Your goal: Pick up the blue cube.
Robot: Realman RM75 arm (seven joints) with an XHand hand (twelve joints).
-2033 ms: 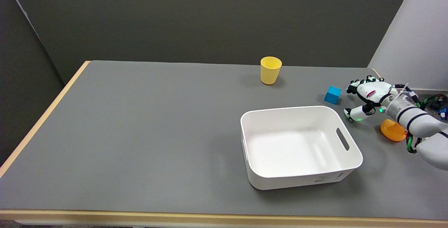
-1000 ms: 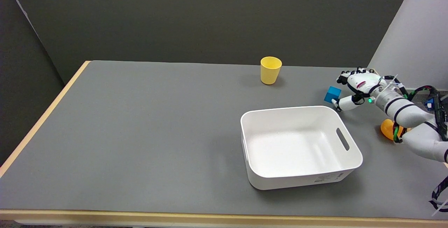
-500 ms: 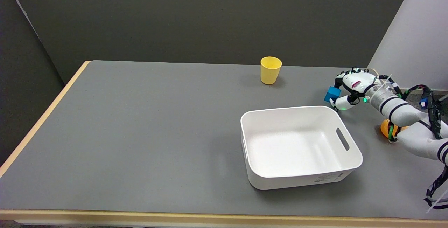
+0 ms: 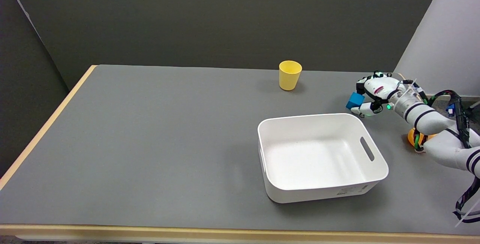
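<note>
The blue cube (image 4: 354, 101) is small and sits at the far right of the grey table (image 4: 150, 142), just beyond the white bin's back right corner. My right hand (image 4: 375, 91) reaches in from the right and grips it. The fingers (image 4: 360, 83) curl over the cube's top right side and the thumb (image 4: 365, 109) presses in from below. The cube looks slightly tilted and very close to the table; I cannot tell whether it has left the surface.
A white bin (image 4: 307, 117) with handle slots stands right in front of the cube. A yellow cup (image 4: 290, 74) stands upright near the back edge. An orange object (image 4: 411, 137) lies half hidden behind my forearm. The table's right edge is close behind the hand.
My hand moved left from beside the orange object to the cube and its fingers closed around it. The cube shifted slightly left and tilted.
</note>
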